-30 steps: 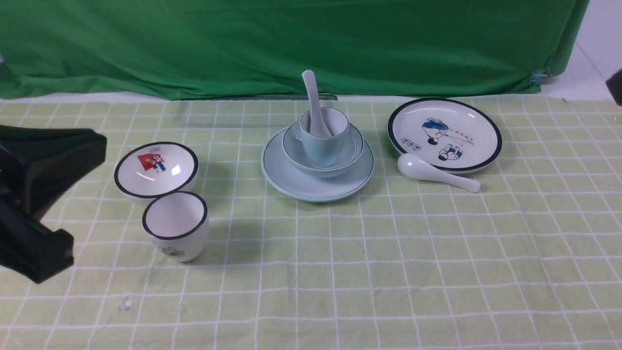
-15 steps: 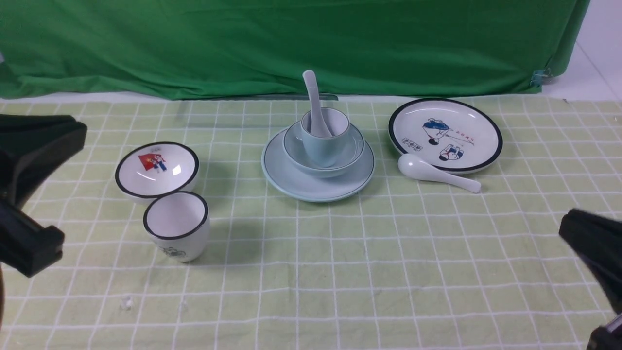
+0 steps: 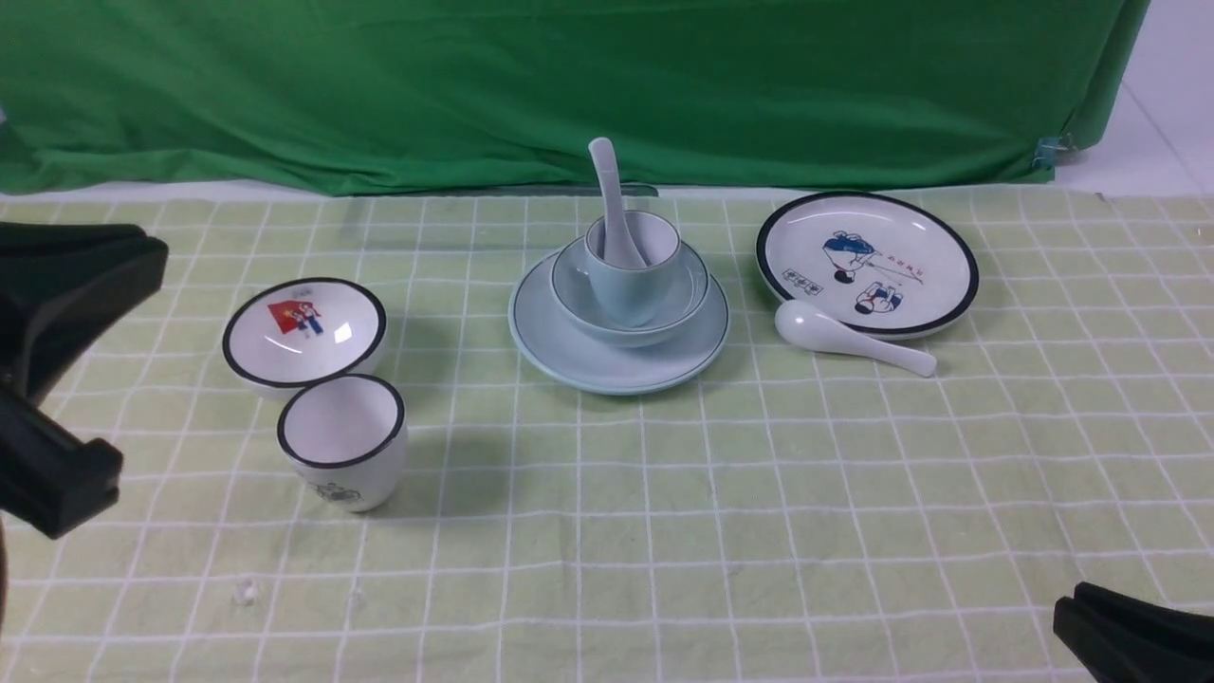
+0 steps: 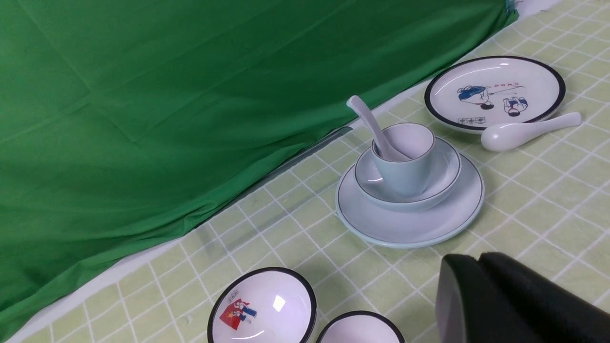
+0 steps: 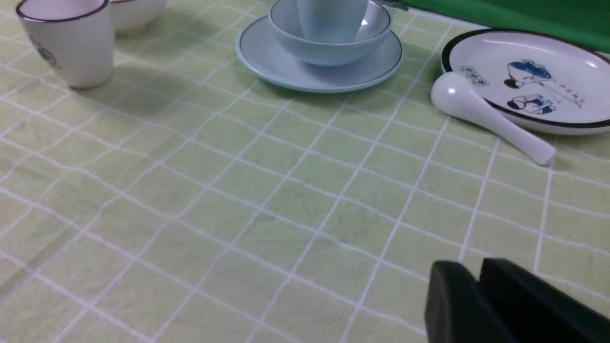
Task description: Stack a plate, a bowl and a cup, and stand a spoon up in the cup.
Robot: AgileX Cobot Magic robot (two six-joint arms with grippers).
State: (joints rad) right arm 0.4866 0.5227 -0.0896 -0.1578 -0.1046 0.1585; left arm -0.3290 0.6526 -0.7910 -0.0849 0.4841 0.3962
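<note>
Since a second ago, tableware unmoved; left claw drawn back toward the left edge, right claw dropped from the upper right edge to the bottom right corner.

In the front view, at mid-table: plain pale blue-green round plate, bearing the shallow pale blue-green bowl, bearing the small handleless pale blue-green cup; pale blue-green ceramic spoon standing in the cup, handle up, leaning left. Both claws well apart from the stack.

Left claw clenched and empty, fingers pressed together in the left wrist view. Right claw holding nothing; released or clenched, cannot tell.

Spoon's scoop inside the cup seen from the front and the left wrist. Right wrist view cropped at the cup's base, spoon out of sight.
</note>
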